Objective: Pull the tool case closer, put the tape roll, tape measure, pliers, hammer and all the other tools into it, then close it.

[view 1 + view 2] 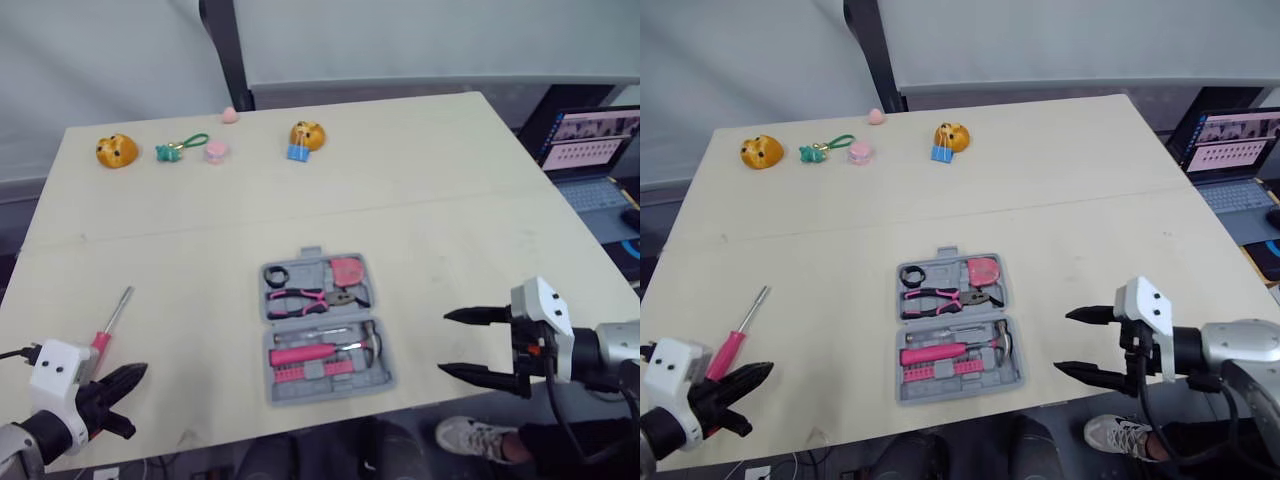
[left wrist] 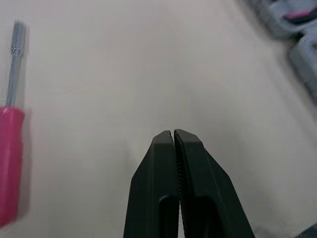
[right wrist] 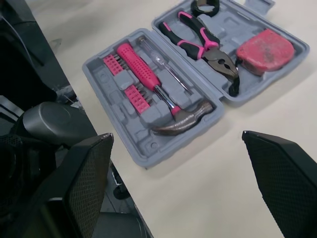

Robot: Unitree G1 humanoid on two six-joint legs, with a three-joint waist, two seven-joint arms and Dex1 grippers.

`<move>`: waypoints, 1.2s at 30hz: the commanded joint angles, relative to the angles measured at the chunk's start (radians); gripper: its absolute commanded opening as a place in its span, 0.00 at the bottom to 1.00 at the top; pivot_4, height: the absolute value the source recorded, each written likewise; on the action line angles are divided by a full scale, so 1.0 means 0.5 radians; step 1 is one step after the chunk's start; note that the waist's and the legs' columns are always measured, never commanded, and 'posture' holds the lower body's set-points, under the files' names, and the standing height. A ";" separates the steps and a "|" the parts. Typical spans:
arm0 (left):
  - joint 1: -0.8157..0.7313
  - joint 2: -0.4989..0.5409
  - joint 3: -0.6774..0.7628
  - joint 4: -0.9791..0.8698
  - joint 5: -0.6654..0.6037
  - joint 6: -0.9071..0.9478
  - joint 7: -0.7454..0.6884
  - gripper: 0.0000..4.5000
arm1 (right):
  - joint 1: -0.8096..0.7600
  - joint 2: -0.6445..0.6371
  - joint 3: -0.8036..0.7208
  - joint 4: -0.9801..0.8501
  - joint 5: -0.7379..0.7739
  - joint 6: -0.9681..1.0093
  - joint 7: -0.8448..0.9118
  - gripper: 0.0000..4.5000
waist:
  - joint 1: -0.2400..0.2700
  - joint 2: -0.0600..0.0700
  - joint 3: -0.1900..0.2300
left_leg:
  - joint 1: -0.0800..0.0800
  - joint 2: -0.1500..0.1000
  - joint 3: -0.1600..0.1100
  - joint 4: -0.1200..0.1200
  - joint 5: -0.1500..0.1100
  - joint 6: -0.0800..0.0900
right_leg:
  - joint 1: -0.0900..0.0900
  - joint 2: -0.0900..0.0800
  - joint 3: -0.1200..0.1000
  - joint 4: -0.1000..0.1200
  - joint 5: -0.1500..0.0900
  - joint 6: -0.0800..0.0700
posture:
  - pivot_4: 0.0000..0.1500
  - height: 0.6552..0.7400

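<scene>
The grey tool case (image 1: 385, 372) lies open near the table's front edge. Inside it are a black tape roll (image 1: 276, 275), a pink tape measure (image 1: 347, 271), pink-handled pliers (image 1: 312, 298), a hammer (image 3: 163, 100) with a pink handle and several pink bits (image 3: 133, 94). A pink-handled screwdriver (image 1: 108, 328) lies loose on the table at the front left. My left gripper (image 1: 130, 378) is shut and holds nothing, just right of the screwdriver's handle (image 2: 9, 163). My right gripper (image 1: 459, 345) is open, to the right of the case.
Along the table's far edge sit an orange toy (image 1: 116, 151), a green keychain (image 1: 177, 149), two small pink items (image 1: 215, 151), and an orange toy with a blue clip (image 1: 305, 137). A laptop (image 1: 590, 150) stands off the table's right side. A shoe (image 1: 470, 436) shows below the front edge.
</scene>
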 commanded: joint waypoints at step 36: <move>-0.902 0.553 -0.369 1.286 0.586 -0.024 -0.297 0.99 | 0.035 -0.028 -0.349 -0.297 0.175 0.174 -0.331 1.00 | 0.002 -0.004 0.001 | -0.001 -0.004 0.011 -0.004 0.004 -0.009 | -0.009 0.008 0.004 0.013 0.001 0.002 | 1.00 0.71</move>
